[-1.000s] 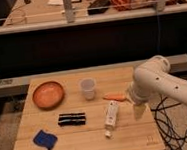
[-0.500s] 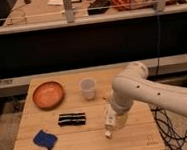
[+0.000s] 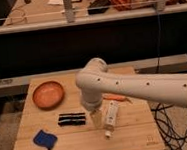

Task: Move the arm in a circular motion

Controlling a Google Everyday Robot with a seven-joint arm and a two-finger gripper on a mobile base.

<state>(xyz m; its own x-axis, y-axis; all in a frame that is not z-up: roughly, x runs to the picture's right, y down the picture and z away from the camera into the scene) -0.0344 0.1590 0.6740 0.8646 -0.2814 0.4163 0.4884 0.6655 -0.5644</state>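
Note:
The arm (image 3: 138,87) is large and cream-white, with small dark dots along it. It reaches in from the right edge over the wooden table (image 3: 134,140), and its rounded elbow (image 3: 93,77) is above the table's middle. The gripper (image 3: 95,117) hangs down from the elbow, well above the table between a black bar (image 3: 71,119) and a white tube (image 3: 111,115). It holds nothing that I can see.
An orange bowl (image 3: 48,94) sits at the back left. A blue cloth (image 3: 45,139) lies at the front left. A thin orange item (image 3: 115,98) pokes out behind the arm. Black cables (image 3: 167,124) lie on the floor to the table's right. A dark shelf unit stands behind.
The arm has swung left across the table, from its right side to its middle. It now covers the white cup that stood at the back.

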